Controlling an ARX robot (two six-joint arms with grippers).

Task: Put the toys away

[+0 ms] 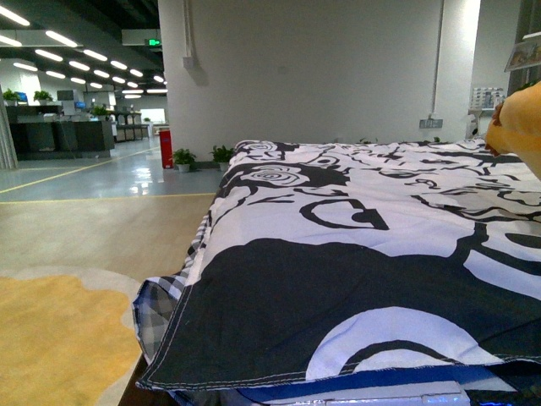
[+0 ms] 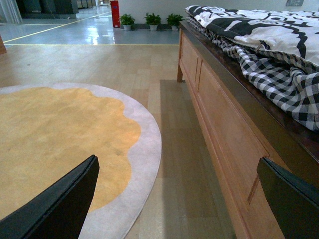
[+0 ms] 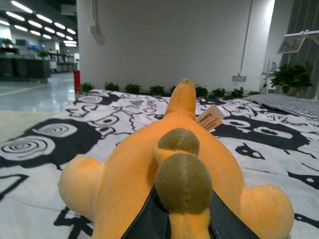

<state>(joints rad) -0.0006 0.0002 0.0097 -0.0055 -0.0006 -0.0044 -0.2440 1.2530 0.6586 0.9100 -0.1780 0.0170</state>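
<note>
The right gripper [image 3: 182, 221] clasped the plush toy [image 3: 144, 169] just ahead, likely mid-carry and needing a storage spot next; the left gripper [image 2: 177, 167] gaped empty.

Your plush toy [image 3: 174, 164] is soft and orange-yellow, with olive-brown tufts and a tan tag. You see it held up above the black-and-white bedspread [image 3: 40, 144].

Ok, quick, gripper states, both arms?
Left gripper: open, empty.
Right gripper: closed on the soft orange-yellow plush animal.
</note>
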